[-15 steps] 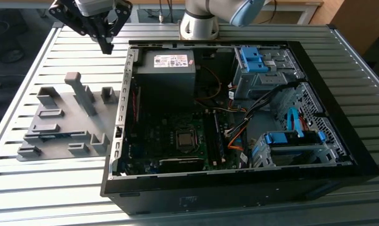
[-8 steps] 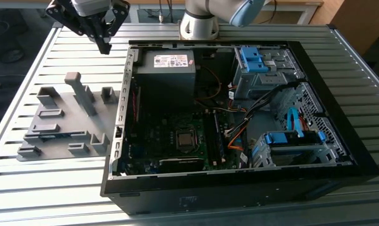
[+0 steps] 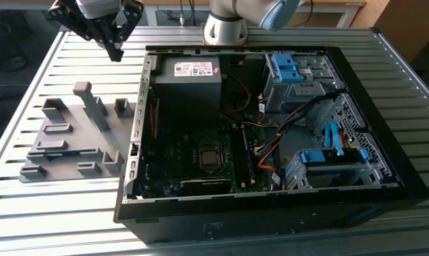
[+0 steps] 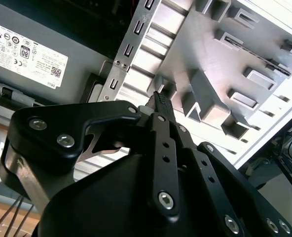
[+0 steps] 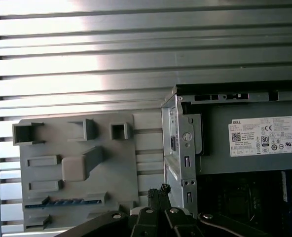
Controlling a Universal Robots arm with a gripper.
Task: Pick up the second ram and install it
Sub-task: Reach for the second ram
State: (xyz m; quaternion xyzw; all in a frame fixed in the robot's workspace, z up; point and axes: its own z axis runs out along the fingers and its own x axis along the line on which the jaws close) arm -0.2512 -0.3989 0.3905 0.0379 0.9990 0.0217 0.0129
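The second ram (image 3: 61,155) is a thin blue-green stick lying on edge in a slot of the grey holder plate (image 3: 72,120), on the exterior view's left. In the first wrist view the ram (image 5: 62,202) shows as a blue strip low on the plate (image 5: 121,163). My gripper (image 3: 115,53) hangs above the table behind the plate's far end, well away from the stick. Its black fingers meet at the tips with nothing between them, which both wrist views show (image 4: 161,98) (image 5: 163,190). The long black memory slots (image 3: 246,160) lie beside the processor socket in the open case.
An open black computer case (image 3: 271,208) lies on the slatted metal table (image 3: 58,213), its side wall (image 3: 139,117) bordering the holder plate. Inside are a power supply (image 3: 191,74), a processor socket (image 3: 210,157), loose cables (image 3: 271,144) and blue drive cages (image 3: 292,66). The arm's base (image 3: 225,26) stands behind.
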